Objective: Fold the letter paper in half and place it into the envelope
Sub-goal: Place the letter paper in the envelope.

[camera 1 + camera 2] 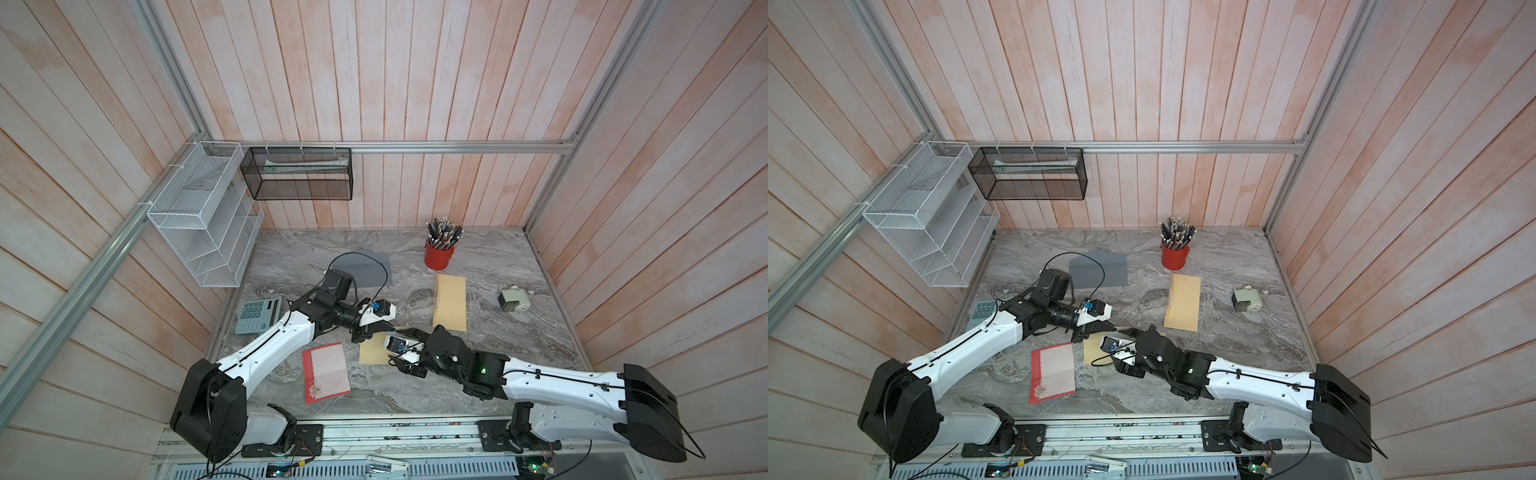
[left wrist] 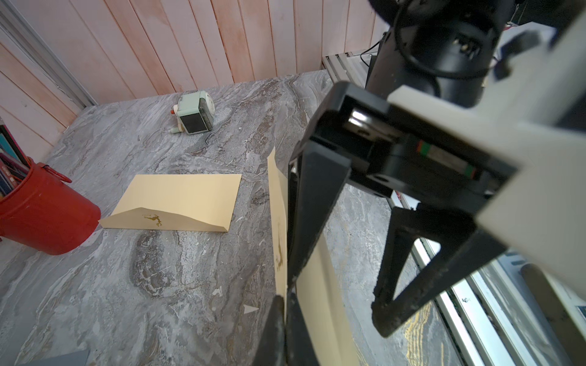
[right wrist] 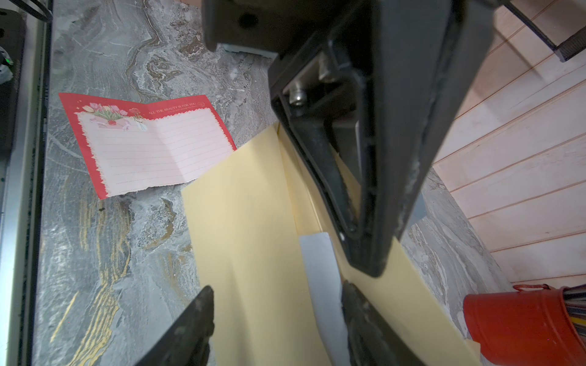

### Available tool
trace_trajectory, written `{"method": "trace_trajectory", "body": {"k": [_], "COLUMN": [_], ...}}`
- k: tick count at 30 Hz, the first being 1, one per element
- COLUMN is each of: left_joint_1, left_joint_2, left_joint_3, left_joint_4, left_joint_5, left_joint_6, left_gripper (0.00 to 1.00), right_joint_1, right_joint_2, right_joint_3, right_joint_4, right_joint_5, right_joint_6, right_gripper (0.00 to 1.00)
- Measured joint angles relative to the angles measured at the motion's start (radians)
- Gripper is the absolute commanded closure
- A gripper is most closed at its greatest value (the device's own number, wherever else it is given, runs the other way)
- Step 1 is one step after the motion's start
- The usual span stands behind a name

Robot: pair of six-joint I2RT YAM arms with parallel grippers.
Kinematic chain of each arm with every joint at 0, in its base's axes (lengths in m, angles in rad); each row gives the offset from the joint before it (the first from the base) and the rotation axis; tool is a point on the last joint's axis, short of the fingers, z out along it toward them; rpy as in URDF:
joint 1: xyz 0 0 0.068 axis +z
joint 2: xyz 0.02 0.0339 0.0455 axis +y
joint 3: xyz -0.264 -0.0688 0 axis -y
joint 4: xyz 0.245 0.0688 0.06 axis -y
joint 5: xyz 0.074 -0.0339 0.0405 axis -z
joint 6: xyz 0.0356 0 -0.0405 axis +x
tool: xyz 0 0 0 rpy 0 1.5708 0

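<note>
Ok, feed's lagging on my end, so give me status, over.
Left gripper shut on envelope flap. Right gripper open over envelope. Letter paper lies open beside it, not inserted. Second envelope lies apart, farther back.

A red cup [image 1: 439, 257] of pencils [image 1: 444, 230] stands at the back, a sharpener [image 1: 514, 300] near it, a calculator [image 1: 257, 318] near a white rack [image 1: 199, 220].

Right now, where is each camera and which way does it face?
Top views: high up front, looking down on the table; both arms show.
Left wrist: on the left arm, facing the sharpener; its jaws, shut on the near envelope, and the right jaws show.
Right wrist: on the right arm, facing that envelope and the letter; its open jaws and the left jaws show.
Both wrist views share the red cup.
</note>
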Motion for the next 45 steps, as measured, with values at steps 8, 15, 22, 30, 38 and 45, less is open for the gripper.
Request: {"method": "trace_trajectory", "body": {"k": [8,15,22,30,38,45], "left_joint_1": [0.0,0.0,0.0,0.002,0.002,0.002], "left_joint_2": [0.001,0.005,0.005,0.008,0.014,0.019], "left_joint_3": [0.0,0.001,0.014,0.018,0.018,0.002], "left_joint_4": [0.0,0.0,0.0,-0.001,0.005,0.143], "left_joint_5": [0.014,0.017,0.022,0.039,0.04,-0.024], "left_joint_6": [0.0,0.0,0.0,0.0,-0.027,-0.231], "left_gripper": [1.0,1.0,1.0,1.0,1.0,1.0], "right_joint_1": [-0.011,-0.012,-0.012,-0.012,-0.014,-0.031], "right_joint_2": [0.011,0.013,-0.064,-0.015,0.02,-0.19], "right_joint_3": [-0.016,-0.016,-0.029,-0.032,-0.032,-0.081], "right_joint_4": [0.03,0.031,0.028,0.067,0.096,0.097], "right_joint_5": [-0.01,-0.01,-0.017,-0.016,-0.022,-0.022], "right_joint_6": [0.004,0.008,0.004,0.005,0.047,0.126], "right_gripper": [0.35,0.35,0.34,0.34,0.34,0.25]}}
